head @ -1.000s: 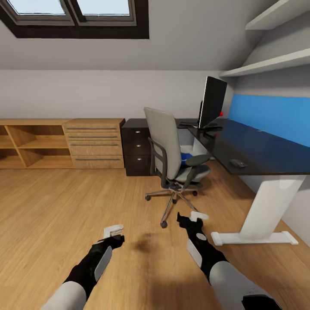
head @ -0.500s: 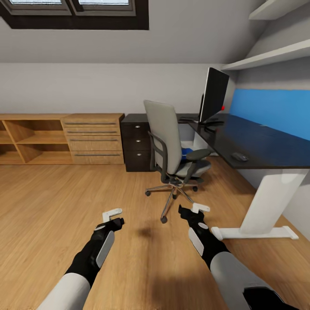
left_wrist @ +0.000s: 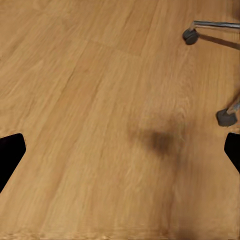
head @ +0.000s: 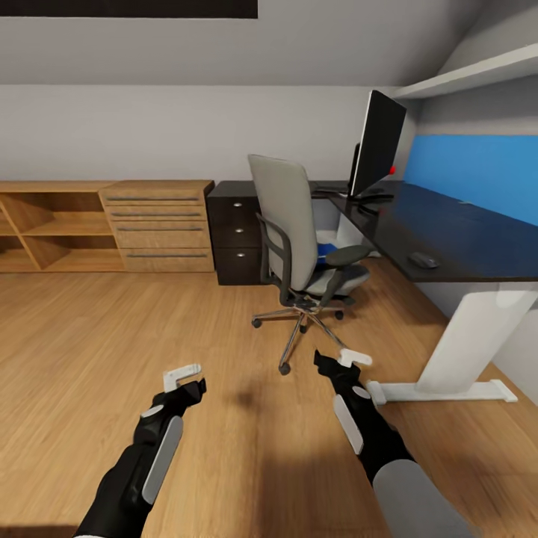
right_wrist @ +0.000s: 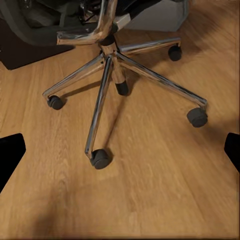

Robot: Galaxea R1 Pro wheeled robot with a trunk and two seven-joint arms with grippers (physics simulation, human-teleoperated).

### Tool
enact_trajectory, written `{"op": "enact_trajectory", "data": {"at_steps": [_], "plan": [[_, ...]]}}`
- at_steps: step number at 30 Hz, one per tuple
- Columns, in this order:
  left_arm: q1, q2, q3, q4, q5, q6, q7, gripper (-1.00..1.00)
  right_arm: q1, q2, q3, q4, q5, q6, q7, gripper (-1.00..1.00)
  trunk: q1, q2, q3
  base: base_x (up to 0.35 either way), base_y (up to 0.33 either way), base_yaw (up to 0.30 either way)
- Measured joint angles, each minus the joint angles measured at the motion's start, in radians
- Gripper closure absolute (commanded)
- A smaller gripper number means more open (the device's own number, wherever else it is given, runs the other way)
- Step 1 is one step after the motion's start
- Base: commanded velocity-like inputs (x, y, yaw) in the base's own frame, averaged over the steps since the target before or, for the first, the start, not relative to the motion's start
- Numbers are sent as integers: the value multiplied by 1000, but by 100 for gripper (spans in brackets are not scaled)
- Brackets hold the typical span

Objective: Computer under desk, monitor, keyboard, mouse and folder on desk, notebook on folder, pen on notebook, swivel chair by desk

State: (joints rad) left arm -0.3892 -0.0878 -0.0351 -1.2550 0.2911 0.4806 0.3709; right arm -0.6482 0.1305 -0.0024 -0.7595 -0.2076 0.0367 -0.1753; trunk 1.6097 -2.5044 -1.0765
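Folder, bright blue and flat [head: 326, 252], lies on the seat of the grey upholstered swivel chair with chrome five-spoke base [head: 295, 246], at twelve o'clock from the robot, half hidden behind the backrest. Both the left gripper [head: 183, 377] and right gripper [head: 345, 362] hang low over the wood floor, jaws spread and empty. Risk: the chair rolls on its casters if bumped, and reaching past the black armrest could push the folder off. The glossy black table [head: 456, 243] at two o'clock carries the black-fronted monitor [head: 377, 142] and small dark mouse [head: 423, 259].

no readable text, labels, brands, numbers or signs appear on anything.
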Motion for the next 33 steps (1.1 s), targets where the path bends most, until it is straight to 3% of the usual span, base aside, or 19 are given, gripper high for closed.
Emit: {"op": "enact_trajectory", "data": {"at_steps": [7,14,17,27,33], "plan": [[10,0,0,-16,0,58,0,-100,72,0,-1,-158,0,92,-2,-100,3,-2,-27,0,0,0],[11,0,0,-16,0,64,0,-100,82,1,-1,-179,2,101,-4,-100,6,-3,-54,0,0,0],[11,1,0,21,-2,62,-2,-100,84,0,-2,-182,2,102,-8,-100,6,-3,-54,61,0,0],[11,4,-3,57,-4,57,-6,-100,84,-56,-4,-183,3,77,-6,-100,6,-3,-54,283,0,0],[11,5,-3,58,-4,56,-5,-100,84,-104,-3,-179,14,-4,-8,-100,6,-3,-54,319,-12,0]]}}
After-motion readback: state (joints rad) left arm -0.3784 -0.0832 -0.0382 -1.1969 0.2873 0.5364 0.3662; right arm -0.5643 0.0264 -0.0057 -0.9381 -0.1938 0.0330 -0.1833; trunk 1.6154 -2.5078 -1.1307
